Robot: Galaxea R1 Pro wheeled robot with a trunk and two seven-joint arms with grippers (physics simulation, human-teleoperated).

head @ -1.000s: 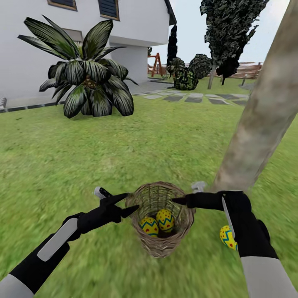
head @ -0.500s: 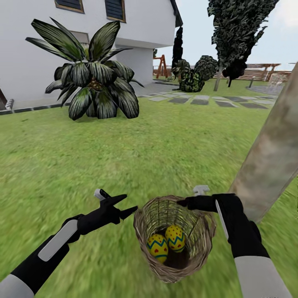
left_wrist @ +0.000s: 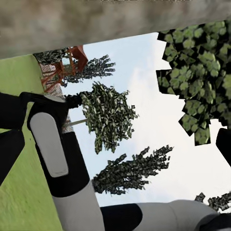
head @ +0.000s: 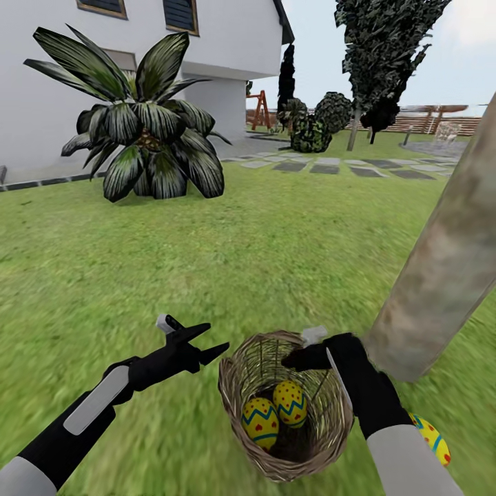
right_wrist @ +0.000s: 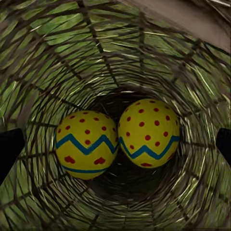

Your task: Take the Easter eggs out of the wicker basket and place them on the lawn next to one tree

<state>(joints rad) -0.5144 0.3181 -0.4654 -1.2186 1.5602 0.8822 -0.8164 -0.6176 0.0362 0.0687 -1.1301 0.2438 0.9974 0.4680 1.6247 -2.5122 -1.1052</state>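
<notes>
Two eggs point(head: 277, 412) lie side by side, touching, at the bottom of the basket point(head: 241, 375), which sits on the lawn point(head: 262, 255) just beside the tree point(head: 441, 269). A third egg point(head: 432, 438) rests on the grass at the trunk's foot. The right tool point(head: 297, 358) hangs spread and empty over the basket's mouth. The left tool point(head: 207, 343) hovers beside the basket, parted, holding nothing.

Two eggs point(head: 275, 412) lie side by side in the basket point(head: 238, 375) on the lawn point(head: 275, 248). A third egg point(head: 432, 438) lies right of the basket, beside the tree point(head: 441, 269). A palm point(head: 141, 131) stands far behind, left.
</notes>
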